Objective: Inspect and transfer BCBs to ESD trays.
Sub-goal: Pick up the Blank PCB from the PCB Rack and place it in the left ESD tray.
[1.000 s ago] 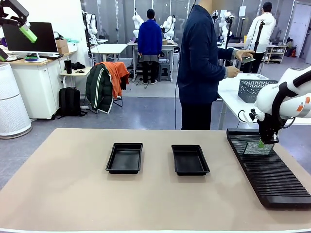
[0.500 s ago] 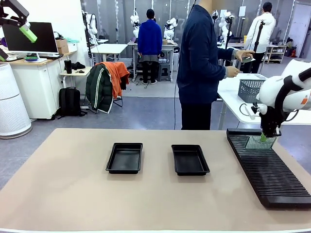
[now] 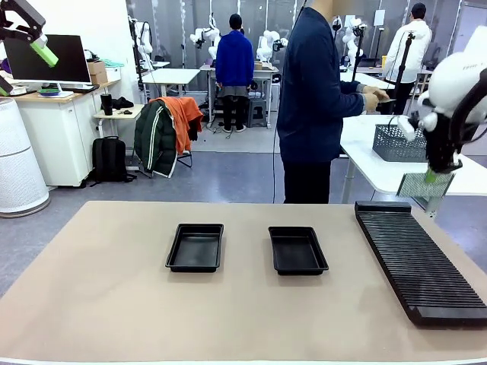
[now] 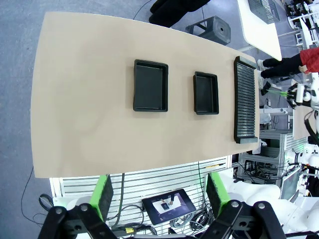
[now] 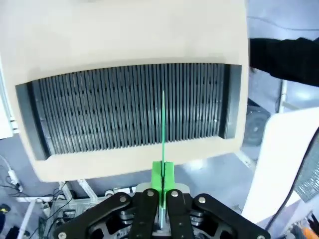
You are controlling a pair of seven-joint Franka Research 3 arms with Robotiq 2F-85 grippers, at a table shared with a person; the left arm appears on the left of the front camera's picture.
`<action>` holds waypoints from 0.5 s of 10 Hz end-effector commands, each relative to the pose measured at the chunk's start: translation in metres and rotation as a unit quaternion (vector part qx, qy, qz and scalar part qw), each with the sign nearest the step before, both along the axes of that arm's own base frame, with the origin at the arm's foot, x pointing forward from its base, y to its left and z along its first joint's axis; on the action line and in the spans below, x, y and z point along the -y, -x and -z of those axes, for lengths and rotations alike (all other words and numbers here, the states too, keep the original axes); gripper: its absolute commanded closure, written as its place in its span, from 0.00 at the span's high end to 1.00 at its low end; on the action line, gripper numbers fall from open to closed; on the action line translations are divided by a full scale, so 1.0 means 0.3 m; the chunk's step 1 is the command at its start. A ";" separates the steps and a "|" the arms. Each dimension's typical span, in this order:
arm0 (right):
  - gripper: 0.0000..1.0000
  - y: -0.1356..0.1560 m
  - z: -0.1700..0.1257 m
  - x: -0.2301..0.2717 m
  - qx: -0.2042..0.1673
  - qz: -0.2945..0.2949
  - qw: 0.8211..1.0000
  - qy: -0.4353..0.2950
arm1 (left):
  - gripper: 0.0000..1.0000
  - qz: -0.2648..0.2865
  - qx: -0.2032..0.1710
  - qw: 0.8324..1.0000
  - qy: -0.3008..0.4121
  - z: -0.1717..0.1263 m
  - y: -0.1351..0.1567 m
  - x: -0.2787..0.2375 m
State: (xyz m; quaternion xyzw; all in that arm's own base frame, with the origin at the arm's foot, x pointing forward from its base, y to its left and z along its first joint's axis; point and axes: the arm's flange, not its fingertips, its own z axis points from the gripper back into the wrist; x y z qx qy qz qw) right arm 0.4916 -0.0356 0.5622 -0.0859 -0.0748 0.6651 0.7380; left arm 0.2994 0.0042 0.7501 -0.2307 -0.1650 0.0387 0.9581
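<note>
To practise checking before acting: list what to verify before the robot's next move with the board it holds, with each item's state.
1. right gripper shut on the board: ok.
2. board apart from the rack, above it: ok.
3. left tray and right tray empty: ok.
4. left gripper open, high above the table: ok.
5. board's face sound: cannot tell.

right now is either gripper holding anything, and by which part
The right gripper pinches a thin board by its top edge. The left gripper is open, empty.
</note>
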 end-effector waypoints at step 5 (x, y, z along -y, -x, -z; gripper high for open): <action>0.02 0.143 -0.428 -0.007 0.018 0.028 0.999 0.001 | 1.00 -0.002 0.001 1.000 0.000 0.001 -0.001 -0.001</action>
